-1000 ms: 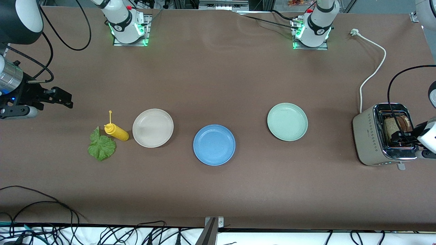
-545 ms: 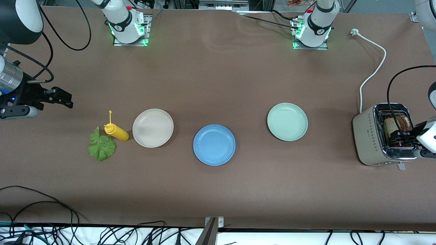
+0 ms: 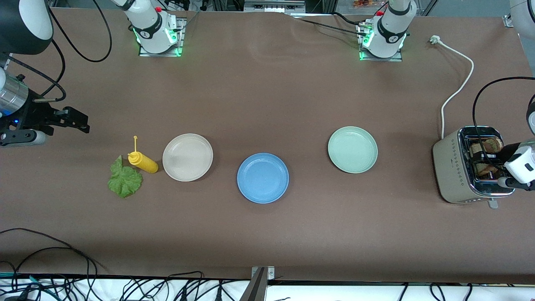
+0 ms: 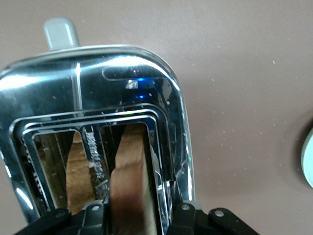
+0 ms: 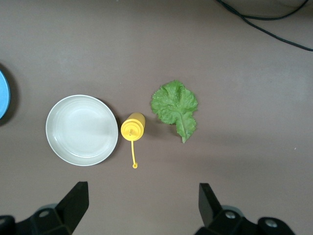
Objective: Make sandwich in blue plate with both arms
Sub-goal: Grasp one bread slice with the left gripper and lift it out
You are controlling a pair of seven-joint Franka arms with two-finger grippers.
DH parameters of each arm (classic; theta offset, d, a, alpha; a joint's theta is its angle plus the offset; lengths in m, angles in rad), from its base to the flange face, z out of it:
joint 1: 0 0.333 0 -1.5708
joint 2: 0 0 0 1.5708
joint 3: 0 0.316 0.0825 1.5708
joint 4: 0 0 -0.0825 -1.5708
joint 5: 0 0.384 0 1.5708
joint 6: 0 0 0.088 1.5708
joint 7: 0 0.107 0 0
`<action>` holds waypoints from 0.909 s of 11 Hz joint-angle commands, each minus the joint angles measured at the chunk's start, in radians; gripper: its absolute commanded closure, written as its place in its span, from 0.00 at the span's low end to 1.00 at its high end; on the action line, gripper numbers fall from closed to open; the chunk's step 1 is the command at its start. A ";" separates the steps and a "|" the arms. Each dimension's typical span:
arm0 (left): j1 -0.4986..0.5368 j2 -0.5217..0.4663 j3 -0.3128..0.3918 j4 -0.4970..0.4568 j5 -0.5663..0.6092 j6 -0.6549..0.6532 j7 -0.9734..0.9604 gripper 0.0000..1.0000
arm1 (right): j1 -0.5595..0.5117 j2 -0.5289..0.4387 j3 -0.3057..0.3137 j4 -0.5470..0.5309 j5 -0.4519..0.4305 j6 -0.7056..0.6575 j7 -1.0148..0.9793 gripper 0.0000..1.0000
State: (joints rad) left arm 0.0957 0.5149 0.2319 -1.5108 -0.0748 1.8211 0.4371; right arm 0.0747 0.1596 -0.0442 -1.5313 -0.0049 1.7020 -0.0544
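Observation:
Two brown bread slices stand in the toaster (image 3: 453, 171) at the left arm's end of the table. My left gripper (image 3: 495, 167) reaches down into the toaster's top. In the left wrist view it (image 4: 132, 215) is closing on one slice (image 4: 129, 166) in its slot, and the other slice (image 4: 78, 171) stands in the slot beside it. The blue plate (image 3: 263, 178) lies bare at mid-table. A green lettuce leaf (image 3: 124, 179) lies toward the right arm's end. My right gripper (image 3: 83, 123) waits open over bare table there, holding nothing (image 5: 142, 191).
A yellow squeeze bottle (image 3: 144, 163) lies between the lettuce and a beige plate (image 3: 187, 157). A pale green plate (image 3: 352, 149) sits between the blue plate and the toaster. The toaster's white cord (image 3: 457, 88) runs toward the left arm's base.
The left gripper has shifted slightly over the toaster and its jaws have narrowed around the slice. The right arm has not moved.

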 commanded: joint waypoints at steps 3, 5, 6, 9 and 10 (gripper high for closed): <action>0.004 -0.006 0.040 0.015 -0.028 -0.088 0.084 0.74 | 0.000 -0.006 0.001 0.002 -0.001 -0.001 0.010 0.00; 0.003 -0.009 0.041 0.036 -0.026 -0.095 0.084 0.92 | 0.000 -0.008 0.001 0.002 0.000 -0.001 0.010 0.00; 0.001 -0.009 0.041 0.049 -0.026 -0.103 0.083 1.00 | 0.000 -0.006 0.001 0.002 0.000 -0.001 0.010 0.00; -0.008 -0.010 0.041 0.125 -0.023 -0.134 0.078 1.00 | 0.000 -0.006 0.001 0.002 0.000 -0.001 0.010 0.00; -0.010 -0.012 0.040 0.157 -0.023 -0.146 0.072 1.00 | 0.000 -0.006 0.001 0.002 0.000 -0.001 0.010 0.00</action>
State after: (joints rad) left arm 0.0941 0.5127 0.2646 -1.4319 -0.0764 1.7255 0.4958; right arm 0.0748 0.1596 -0.0442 -1.5312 -0.0049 1.7021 -0.0543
